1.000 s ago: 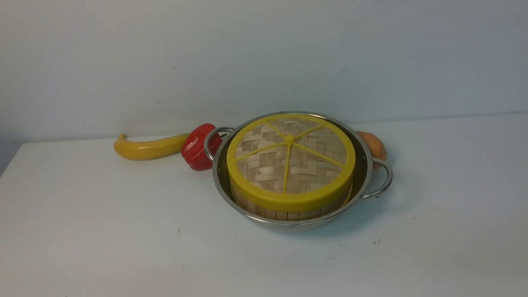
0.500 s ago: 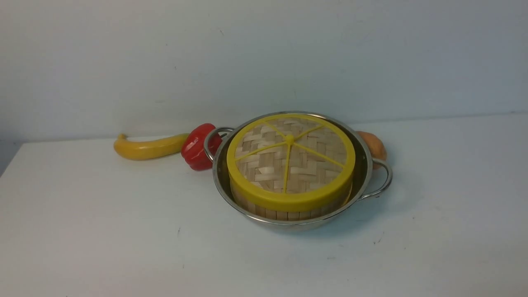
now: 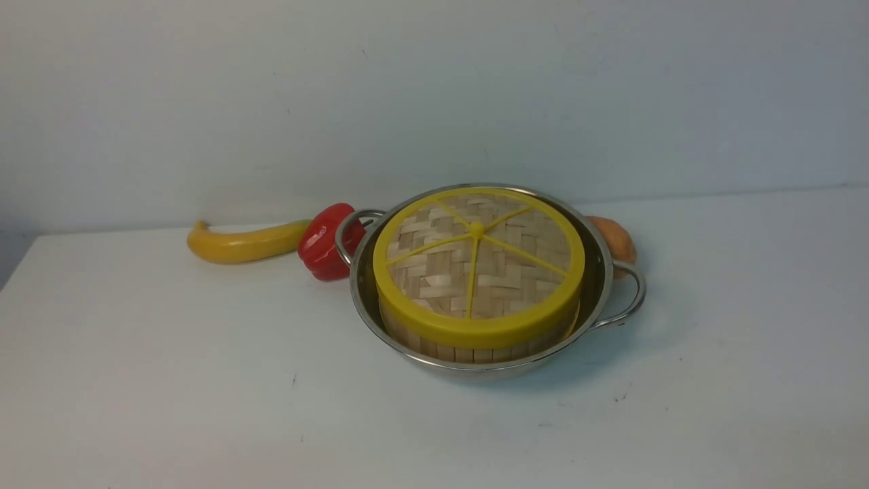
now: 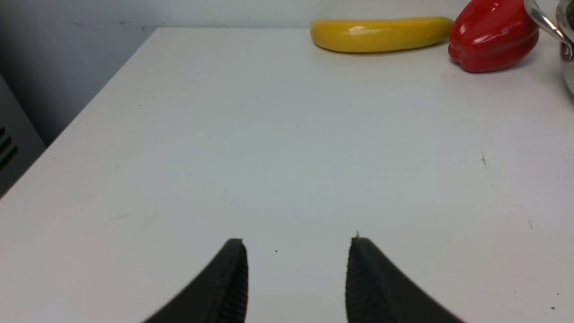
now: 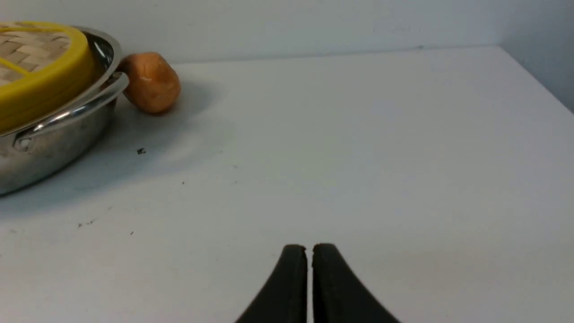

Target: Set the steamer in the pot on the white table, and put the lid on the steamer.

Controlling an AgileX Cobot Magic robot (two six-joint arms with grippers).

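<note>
Both task items are seated: the steamer (image 3: 475, 345) sits inside the pot (image 3: 600, 261) near the far edge of the white table (image 3: 170, 380), with the lid (image 3: 478, 268) resting flat on it. Left gripper (image 4: 296, 269) is spread apart and empty over bare tabletop toward the left edge. Right gripper (image 5: 309, 269) is all but closed, holding nothing. Judged risk: the orange item (image 5: 151, 81) and red pepper (image 3: 326, 241) crowd the pot handles; any stray arm sweep could nudge the pot and unseat the lid.
</note>
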